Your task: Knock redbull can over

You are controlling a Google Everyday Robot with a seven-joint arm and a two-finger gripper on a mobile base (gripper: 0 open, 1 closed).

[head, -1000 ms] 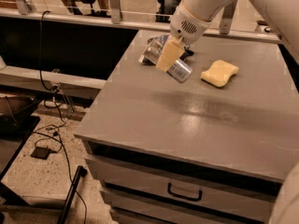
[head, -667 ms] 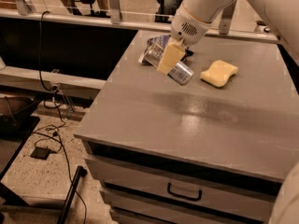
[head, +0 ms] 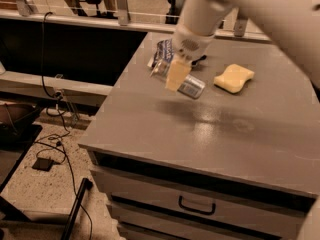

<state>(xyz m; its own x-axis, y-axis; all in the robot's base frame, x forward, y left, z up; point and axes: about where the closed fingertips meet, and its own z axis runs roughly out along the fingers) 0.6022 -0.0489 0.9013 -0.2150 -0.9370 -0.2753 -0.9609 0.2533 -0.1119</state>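
Shows the gripper [head: 176,78] lower than before, holding the tilted can [head: 193,86] in the air; cannot read label.

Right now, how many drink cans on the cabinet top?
0. The redbull can is held sideways in the gripper above the far side of the cabinet top, beside the foil snack bag. The arm may hide others.
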